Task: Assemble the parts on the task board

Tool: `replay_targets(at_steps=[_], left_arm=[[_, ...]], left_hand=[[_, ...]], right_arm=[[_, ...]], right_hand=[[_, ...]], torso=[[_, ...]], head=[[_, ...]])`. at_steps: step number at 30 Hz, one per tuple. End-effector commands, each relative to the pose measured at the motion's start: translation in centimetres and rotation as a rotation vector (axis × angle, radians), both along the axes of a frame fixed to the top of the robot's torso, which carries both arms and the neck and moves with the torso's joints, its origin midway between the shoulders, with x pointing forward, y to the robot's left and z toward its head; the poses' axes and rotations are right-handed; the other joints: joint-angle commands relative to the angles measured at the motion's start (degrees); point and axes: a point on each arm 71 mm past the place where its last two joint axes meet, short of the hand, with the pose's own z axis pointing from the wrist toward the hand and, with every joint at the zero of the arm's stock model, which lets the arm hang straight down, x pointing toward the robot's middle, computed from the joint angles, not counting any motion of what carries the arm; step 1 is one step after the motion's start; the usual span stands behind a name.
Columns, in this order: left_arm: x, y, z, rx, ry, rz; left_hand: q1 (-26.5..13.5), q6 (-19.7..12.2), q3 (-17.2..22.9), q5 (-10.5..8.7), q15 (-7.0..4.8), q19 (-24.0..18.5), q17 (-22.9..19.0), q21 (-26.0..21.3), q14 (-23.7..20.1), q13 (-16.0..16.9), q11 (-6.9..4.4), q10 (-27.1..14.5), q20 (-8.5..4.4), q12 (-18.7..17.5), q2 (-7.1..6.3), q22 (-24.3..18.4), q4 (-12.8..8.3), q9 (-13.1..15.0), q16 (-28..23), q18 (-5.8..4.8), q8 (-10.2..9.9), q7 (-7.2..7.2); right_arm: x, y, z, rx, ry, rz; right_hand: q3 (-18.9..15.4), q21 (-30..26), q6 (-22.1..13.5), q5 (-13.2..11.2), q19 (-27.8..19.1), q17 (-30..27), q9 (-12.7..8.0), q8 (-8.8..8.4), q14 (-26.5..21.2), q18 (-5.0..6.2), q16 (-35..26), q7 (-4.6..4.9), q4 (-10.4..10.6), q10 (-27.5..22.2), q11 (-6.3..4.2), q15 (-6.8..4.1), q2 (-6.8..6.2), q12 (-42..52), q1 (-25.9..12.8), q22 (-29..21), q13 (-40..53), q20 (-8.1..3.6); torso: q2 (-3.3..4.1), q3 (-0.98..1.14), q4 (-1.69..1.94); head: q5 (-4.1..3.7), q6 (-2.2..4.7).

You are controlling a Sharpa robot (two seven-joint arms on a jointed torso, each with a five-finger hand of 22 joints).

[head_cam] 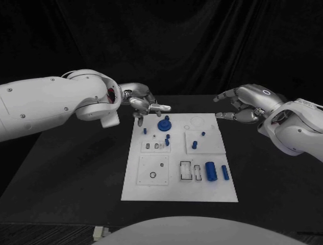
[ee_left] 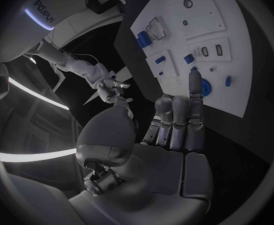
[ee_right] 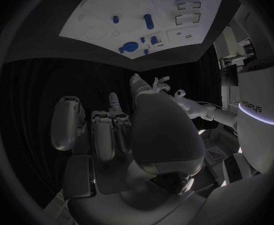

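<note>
The white task board [head_cam: 180, 173] lies mid-table, blue parts [head_cam: 164, 125] scattered across it. The left hand [head_cam: 141, 102] hovers at its far corner, the right hand [head_cam: 244, 104] opposite; both hold nothing, fingers loosely apart.

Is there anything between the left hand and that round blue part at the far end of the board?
Nothing visible. The left hand hovers over the far left corner of the board, holding nothing, and the round blue part sits just beside it with bare white board between them. Small blue pegs stand nearer the robot, off that path.
</note>
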Motion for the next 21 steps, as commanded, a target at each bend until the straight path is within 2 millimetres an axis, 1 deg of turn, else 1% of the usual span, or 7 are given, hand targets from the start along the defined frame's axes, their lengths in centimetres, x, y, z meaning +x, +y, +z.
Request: replay_targets(at_steps=[1,2,3,4,7,15,21], left_arm=[[0.2,0.2,-0.9,0.264,0.052,0.012],[0.3,0.0,-1.0,0.297,0.065,0.013],[0.4,-0.1,-1.1,0.328,0.078,0.015],[0.5,-0.3,-1.2,0.35,0.086,0.015],[0.7,-0.9,-1.4,0.404,0.105,0.011],[1.2,-3.3,-1.8,0.489,0.117,0.01],[1.7,-4.2,-2.7,0.515,0.123,0.039]], left_hand=[[0.6,2.4,-1.7,0.08,0.35,5.3,22.4,17.0,15.2,18.1,-0.03,15.2,-0.85,11.1,2.08,19.7,-0.4,2.8,10.5,-3.32,2.9,0.01],[1.1,2.1,-2.2,0.03,0.5,9.1,30.0,24.5,21.7,23.6,-0.01,21.0,-0.97,13.8,2.7,29.6,-0.2,4.4,12.2,-4.59,4.0,0.02],[0.5,2.1,-3.0,-0.08,0.62,9.6,31.5,28.3,23.1,26.1,0.3,23.9,-0.99,14.9,3.16,34.4,-0.3,6.3,12.4,-5.0,5.3,-0.06],[0.5,2.1,-3.0,0.0,0.68,9.9,31.5,28.8,23.1,26.5,0.32,24.4,-1.06,15.0,3.26,35.1,-0.2,6.5,12.4,-5.03,5.4,-0.14],[0.7,4.4,-3.4,0.1,-0.3,18.7,31.5,36.2,23.1,28.1,-0.89,26.5,-1.08,15.7,4.43,47.3,-0.4,11.0,12.4,-6.31,9.3,-1.41],[0.7,5.9,-2.2,0.15,-2.39,25.3,31.5,39.9,23.1,28.1,-3.11,26.5,-1.44,15.7,5.24,54.8,-0.7,21.8,12.4,-7.19,16.8,-3.78],[1.6,5.4,-0.6,0.91,-2.97,26.2,31.5,40.1,23.1,28.1,-3.6,26.5,-1.87,15.7,5.72,55.5,-1.4,25.6,12.4,-7.36,17.8,-4.24]], right_arm=[[-0.2,-0.1,-0.1,0.022,-0.039,0.0],[-0.2,-0.1,-0.3,0.024,-0.04,0.0],[-0.2,-0.1,-0.4,0.027,-0.042,-0.001],[-0.2,-0.1,-0.4,0.028,-0.043,-0.001],[-0.2,-0.1,-0.7,0.03,-0.044,-0.004],[-0.1,-0.2,-1.3,0.032,-0.045,-0.013],[0.0,-0.1,-1.5,0.03,-0.044,-0.01]], right_hand=[[0.0,0.3,0.7,0.6,0.5,15.1,-0.1,0.24,6.1,0.49,0.1,0.01,-0.2,6.1,0.0,-0.19,0.66,0.1,0.0,10.3,15.1,-0.09],[0.0,0.3,0.8,0.7,0.5,15.1,-0.1,0.25,6.1,0.5,0.1,0.03,-0.2,6.1,0.0,-0.19,0.7,0.1,0.0,10.3,15.1,-0.1],[0.0,0.3,0.8,0.8,0.5,15.1,-0.1,0.26,6.1,0.48,0.1,0.04,-0.2,6.1,0.01,-0.19,0.73,0.1,0.0,10.3,15.1,-0.1],[0.0,0.3,0.9,1.0,0.5,15.1,-0.1,0.25,6.1,0.5,0.1,0.04,-0.3,6.1,0.01,-0.18,0.77,0.1,0.1,10.3,15.1,-0.1],[0.0,0.3,1.2,1.4,0.5,15.1,-0.2,0.24,6.1,0.48,0.1,0.08,-0.3,6.1,0.03,-0.17,0.91,0.1,0.1,10.3,15.1,-0.09],[0.0,0.3,1.6,2.3,0.5,15.1,-0.3,0.21,6.1,0.48,0.1,0.2,-0.5,6.1,0.1,-0.12,1.19,0.1,0.2,10.3,15.1,-0.07],[0.1,0.4,2.1,4.0,0.6,15.1,-0.5,0.0,6.1,0.45,0.1,0.32,-1.1,6.1,0.2,-0.04,1.46,0.1,0.7,10.4,15.1,-0.01]], torso=[[-0.29,0.54,-0.65],[-0.3,0.57,-0.71],[-0.31,0.6,-0.85],[-0.29,0.61,-0.95],[-0.2,0.64,-1.27],[-0.1,0.69,-1.3],[-0.11,0.85,-1.42]], head=[[0.26,-0.73],[0.28,-0.84],[0.33,-1.07],[0.4,-1.09],[0.82,-1.09],[1.73,-1.09],[2.54,-1.09]])
